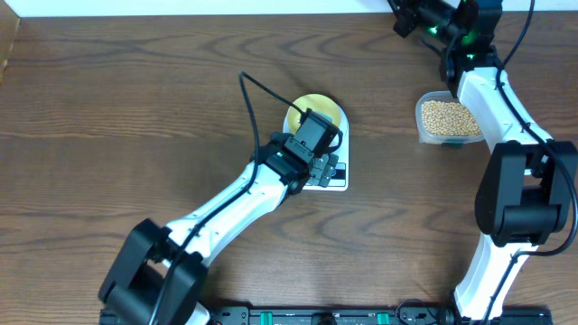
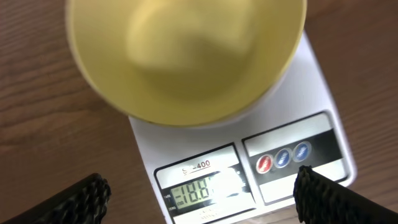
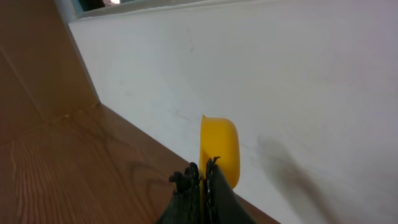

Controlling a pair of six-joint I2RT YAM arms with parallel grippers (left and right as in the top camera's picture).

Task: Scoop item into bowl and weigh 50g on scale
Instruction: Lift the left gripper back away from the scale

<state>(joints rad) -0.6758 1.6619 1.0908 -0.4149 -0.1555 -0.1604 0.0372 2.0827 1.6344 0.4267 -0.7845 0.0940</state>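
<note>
The pale yellow bowl (image 1: pixel 316 109) sits on the white scale (image 1: pixel 337 181). In the left wrist view the bowl (image 2: pixel 186 56) looks empty, and the scale (image 2: pixel 314 93) has a lit display with a partly glared minus reading. My left gripper (image 1: pixel 318 152) hovers open over the scale's front, its fingers (image 2: pixel 199 199) wide apart and empty. The tan beans (image 1: pixel 446 116) fill a clear tub. My right gripper (image 1: pixel 408 20) is at the table's far edge, shut on a yellow scoop (image 3: pixel 221 146) held up near the white wall.
The clear tub (image 1: pixel 424 134) stands right of the scale, beside the right arm (image 1: pixel 492 99). A white wall (image 3: pixel 280 74) runs along the table's far edge. A black cable (image 1: pixel 255 108) loops from the left arm.
</note>
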